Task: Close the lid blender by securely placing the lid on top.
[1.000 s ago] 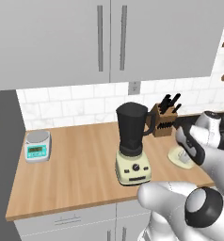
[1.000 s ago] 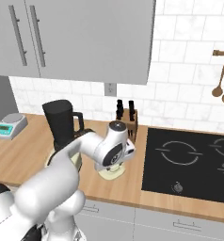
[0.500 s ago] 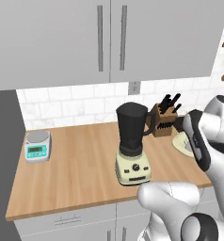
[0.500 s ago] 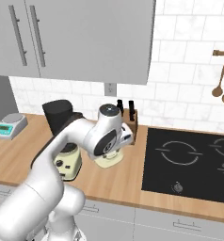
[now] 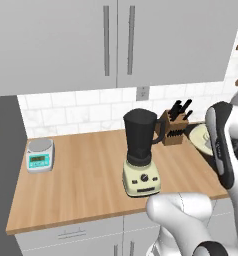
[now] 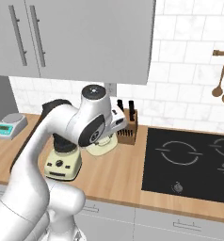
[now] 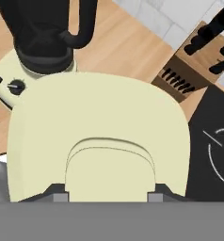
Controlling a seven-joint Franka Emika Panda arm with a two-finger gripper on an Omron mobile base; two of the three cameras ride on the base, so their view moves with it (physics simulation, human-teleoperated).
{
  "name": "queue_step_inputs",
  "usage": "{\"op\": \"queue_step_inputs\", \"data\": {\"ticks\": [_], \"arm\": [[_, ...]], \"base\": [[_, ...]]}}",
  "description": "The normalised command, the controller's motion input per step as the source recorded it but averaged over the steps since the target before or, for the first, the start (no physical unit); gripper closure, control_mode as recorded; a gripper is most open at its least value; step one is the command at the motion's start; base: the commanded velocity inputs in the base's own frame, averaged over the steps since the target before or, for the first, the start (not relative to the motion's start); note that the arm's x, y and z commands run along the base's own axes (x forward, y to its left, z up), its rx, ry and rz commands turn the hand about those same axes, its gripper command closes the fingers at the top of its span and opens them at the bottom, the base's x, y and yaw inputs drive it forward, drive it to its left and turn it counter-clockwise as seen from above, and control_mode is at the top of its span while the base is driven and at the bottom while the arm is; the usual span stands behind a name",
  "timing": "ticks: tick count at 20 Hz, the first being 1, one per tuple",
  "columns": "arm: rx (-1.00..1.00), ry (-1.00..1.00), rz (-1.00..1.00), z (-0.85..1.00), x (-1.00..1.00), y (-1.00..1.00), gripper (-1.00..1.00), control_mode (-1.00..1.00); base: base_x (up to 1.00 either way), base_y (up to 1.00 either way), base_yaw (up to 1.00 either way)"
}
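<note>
The lid [image 7: 100, 127], a pale cream-yellow disc, looms large in the hand view, with its raised knob [image 7: 109, 164] sitting between my fingertips. My gripper [image 7: 107, 190] is shut on the lid and holds it above the counter, right of the blender. The lid [image 6: 102, 145] hangs under my hand [image 6: 115, 123], and it is also partly seen behind my forearm as the lid [image 5: 204, 137]. The blender [image 5: 140, 150] stands upright, its dark jar's mouth [image 5: 138, 116] uncovered, on a cream base [image 6: 62, 163]. In the hand view the blender [image 7: 43, 33] is at the upper left.
A wooden knife block [image 5: 174, 128] stands against the wall just beyond the lid. The grey-teal scale [image 5: 40, 154] sits at the counter's left end. A black cooktop [image 6: 189, 162] lies to the right, and wooden spoons [image 6: 222, 89] hang on the wall. Cabinets [image 5: 116, 40] hang overhead.
My arm has swung up and back, and the lid has risen off the counter with the gripper. The blender, knife block and scale have not moved.
</note>
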Motion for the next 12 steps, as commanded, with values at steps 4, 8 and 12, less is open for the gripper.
{"op": "queue_step_inputs", "data": {"ticks": [4,8,12], "arm": [[-0.01,-0.13,0.0,0.71,-0.59,0.16,1.0,-1.0],[0.0,-0.14,0.03,0.6,-0.47,0.3,1.0,-1.0],[0.0,-0.17,0.08,0.46,-0.5,0.38,1.0,-1.0]], "base": [[0.0,0.0,0.0],[0.0,0.0,0.0],[0.0,0.0,0.0]]}}
